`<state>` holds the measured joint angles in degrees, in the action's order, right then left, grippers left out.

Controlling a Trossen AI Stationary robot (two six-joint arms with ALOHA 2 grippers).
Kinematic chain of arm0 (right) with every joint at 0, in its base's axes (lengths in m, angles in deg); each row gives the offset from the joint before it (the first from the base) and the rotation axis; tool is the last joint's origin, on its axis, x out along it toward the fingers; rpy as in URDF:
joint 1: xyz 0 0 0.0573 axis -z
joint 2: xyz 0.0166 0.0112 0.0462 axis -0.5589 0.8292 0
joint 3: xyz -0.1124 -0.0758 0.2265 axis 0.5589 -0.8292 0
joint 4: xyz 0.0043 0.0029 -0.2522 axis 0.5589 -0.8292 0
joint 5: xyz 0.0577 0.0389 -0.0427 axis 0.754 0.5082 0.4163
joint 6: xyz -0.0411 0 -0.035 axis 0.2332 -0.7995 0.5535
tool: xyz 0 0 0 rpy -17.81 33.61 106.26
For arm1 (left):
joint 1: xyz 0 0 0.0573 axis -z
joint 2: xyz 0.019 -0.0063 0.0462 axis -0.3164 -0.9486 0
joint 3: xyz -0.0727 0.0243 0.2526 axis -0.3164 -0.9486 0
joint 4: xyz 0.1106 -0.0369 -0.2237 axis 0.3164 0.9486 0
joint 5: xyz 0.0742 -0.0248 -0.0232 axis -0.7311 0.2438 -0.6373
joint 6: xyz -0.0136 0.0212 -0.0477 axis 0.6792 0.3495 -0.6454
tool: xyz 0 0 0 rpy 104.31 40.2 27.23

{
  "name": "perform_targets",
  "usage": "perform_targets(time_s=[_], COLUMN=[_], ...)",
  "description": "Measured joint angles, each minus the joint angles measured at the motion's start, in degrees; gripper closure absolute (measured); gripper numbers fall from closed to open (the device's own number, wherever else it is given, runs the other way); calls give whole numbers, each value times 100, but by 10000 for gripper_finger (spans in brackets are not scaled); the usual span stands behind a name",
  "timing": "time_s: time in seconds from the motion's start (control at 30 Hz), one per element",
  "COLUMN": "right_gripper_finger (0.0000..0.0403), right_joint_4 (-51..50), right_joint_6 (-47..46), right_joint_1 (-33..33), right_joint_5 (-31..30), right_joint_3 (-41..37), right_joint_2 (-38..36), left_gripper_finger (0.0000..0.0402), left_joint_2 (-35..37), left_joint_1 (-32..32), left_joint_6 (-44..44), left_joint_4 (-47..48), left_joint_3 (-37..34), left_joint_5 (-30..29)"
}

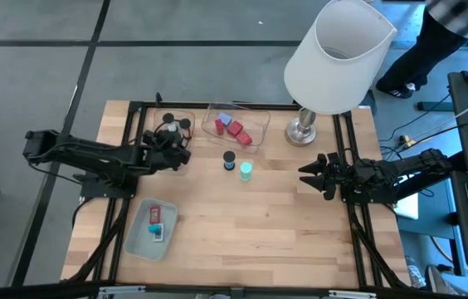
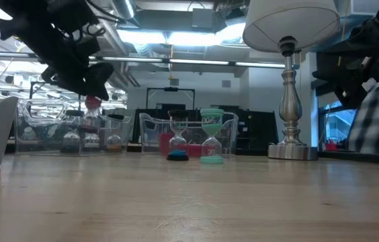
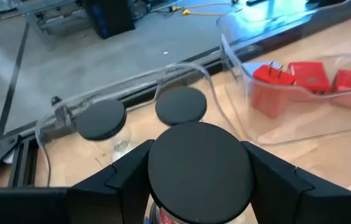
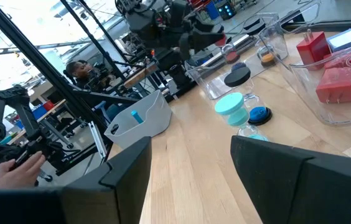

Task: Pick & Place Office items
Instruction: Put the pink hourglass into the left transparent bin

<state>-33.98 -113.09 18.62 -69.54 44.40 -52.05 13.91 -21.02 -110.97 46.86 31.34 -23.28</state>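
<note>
Part open, left pincer (image 3: 197, 180) around black-capped hourglass (image 3: 198, 163).

Scene is evenly lit from overhead; ceiling strip lights (image 2: 176, 37) are seen blown out in low view. Soft, short shadows are cast on the wood table (image 1: 284, 216). Glare is noted on the clear tray (image 3: 300, 134) walls. Near tabletop in low view is blurred. The black cap (image 3: 200, 165) is soft, too close to lens.

Pale tray's (image 1: 138, 237) small contents indistinct
</note>
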Motion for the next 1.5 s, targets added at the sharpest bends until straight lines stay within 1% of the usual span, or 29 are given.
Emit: perform_targets(time_s=[0.37, 0.43, 0.53, 0.63, 0.73, 0.93, 1.07, 1.3, 1.5], right_gripper_finger=[179, 179, 179, 179, 179, 179, 179, 179, 179], right_joint_4=[-1, 0, 0, -1, 0, 0, 0, 0, -1], right_joint_6=[1, 0, 0, 1, 2, 0, 0, 2, 1], right_joint_1=[0, 0, 0, 0, 0, 0, 0, 0, 0], right_joint_5=[1, 1, 0, 2, 1, 0, 2, 2, 0], right_joint_3=[0, 0, 0, 0, 0, 0, 0, 0, 0], right_joint_2=[-1, -1, -2, 0, 0, -1, -2, -2, -1], left_gripper_finger=[190, 190, 190, 189, 189, 189, 188, 159, 137], left_joint_2=[-550, -592, -609, -609, -609, -605, -603, -605, -526], left_joint_1=[-23, -23, -31, -115, -264, -626, -723, -731, -729], left_joint_6=[-506, -520, -521, -381, -282, -86, 83, 127, 477], left_joint_4=[-75, -380, -1081, -1692, -1990, -2725, -2863, -2873, -3057], left_joint_3=[-1, -125, -471, -754, -883, -1155, -1180, -1185, -1175], left_joint_5=[-112, -140, -113, -97, 10, 517, 637, 713, 699])
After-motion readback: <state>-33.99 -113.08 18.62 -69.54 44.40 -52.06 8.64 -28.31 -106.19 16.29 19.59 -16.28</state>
